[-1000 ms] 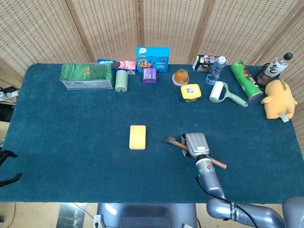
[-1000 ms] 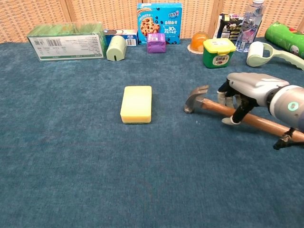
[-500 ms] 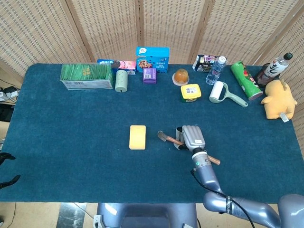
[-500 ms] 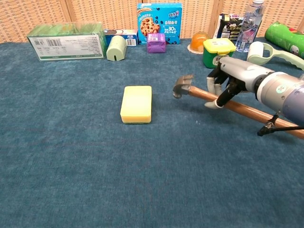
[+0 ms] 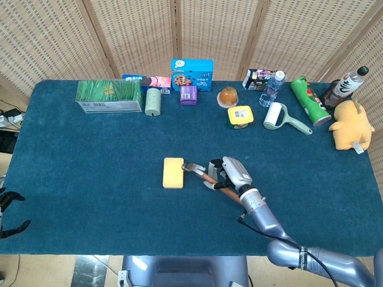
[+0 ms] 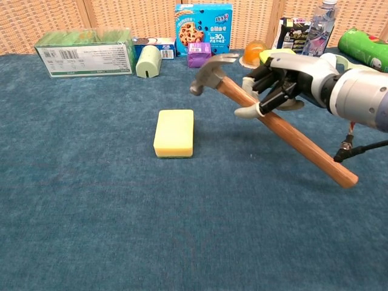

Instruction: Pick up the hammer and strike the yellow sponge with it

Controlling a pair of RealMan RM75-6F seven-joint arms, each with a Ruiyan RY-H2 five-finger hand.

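Here, centre of the head view: right hand point(image 5: 230, 173) clenched round the wooden handle of the hammer point(image 5: 206, 174), hammer lifted off the blue table point(image 5: 90, 179). In the chest view, the same hand point(image 6: 285, 76) at upper right, grasping the handle near its upper part, with the metal head point(image 6: 209, 65) raised high and tilted toward upper left, the handle's free end slanting down to the right. Yellow sponge point(image 6: 174, 132) flat on the cloth at centre left of the chest view, below and left of the hammer head, not touching it; from the head camera, head just beside the sponge's point(image 5: 173, 172) right edge. Left hand point(image 5: 9, 212) barely showing at the lower left edge of the head view, off the table; fingers too dark and small to tell how held. Along the top of the table, from left: green box point(image 5: 109, 95), pale green roll point(image 5: 153, 101), blue cookie box point(image 5: 192, 74), small purple box point(image 5: 188, 94), orange jelly cup point(image 5: 228, 96), green tub with yellow lid point(image 5: 240, 117) closed, clear water bottle point(image 5: 271, 88) capped, lint roller point(image 5: 280, 117), green can point(image 5: 310, 100) lying on its side, dark bottle point(image 5: 344, 86), yellow plush toy point(image 5: 350, 125) at far right. Contents of the closed boxes and tub hidden.
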